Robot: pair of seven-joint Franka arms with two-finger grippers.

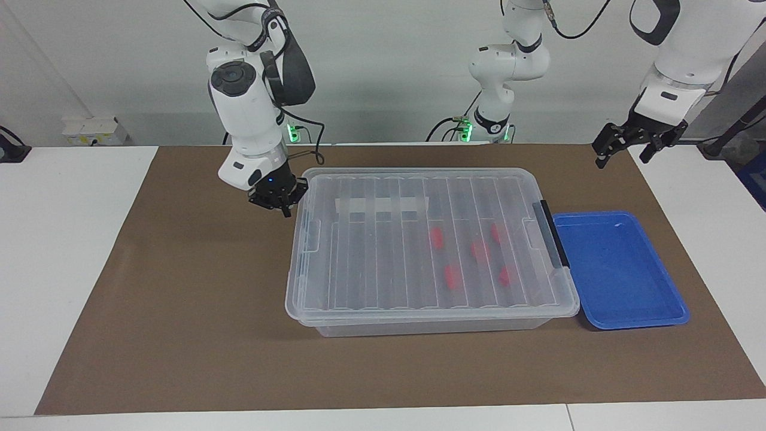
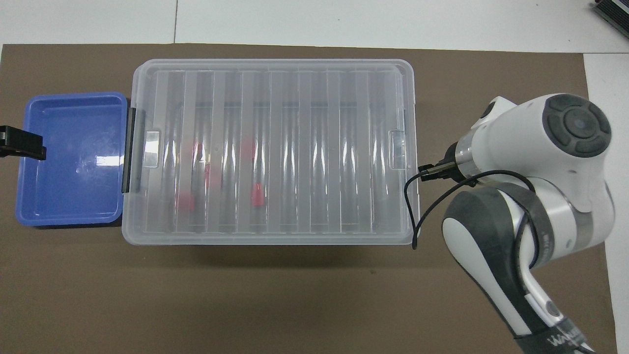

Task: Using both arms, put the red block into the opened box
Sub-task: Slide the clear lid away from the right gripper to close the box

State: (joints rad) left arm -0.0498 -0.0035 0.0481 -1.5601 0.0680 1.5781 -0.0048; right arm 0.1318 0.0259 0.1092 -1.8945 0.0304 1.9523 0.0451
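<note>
The box [image 1: 371, 263] lies in the middle of the brown mat with its ribbed clear lid [image 2: 295, 147] flat on top. Several red blocks [image 1: 452, 276] show blurred through the lid [image 2: 256, 195], inside the box toward the left arm's end. My right gripper [image 1: 280, 206] hangs shut and holds nothing, just off the box's end at the right arm's side, apart from it. In the overhead view it shows at the end of its wrist [image 2: 535, 142]. My left gripper [image 1: 622, 160] waits open in the air above the mat's corner, by the blue tray.
A shallow blue tray [image 1: 616, 269] lies against the box's end with the black handle [image 1: 553, 233]; it also shows in the overhead view [image 2: 73, 157]. A third white arm [image 1: 508, 66] stands at the table's edge between the two bases.
</note>
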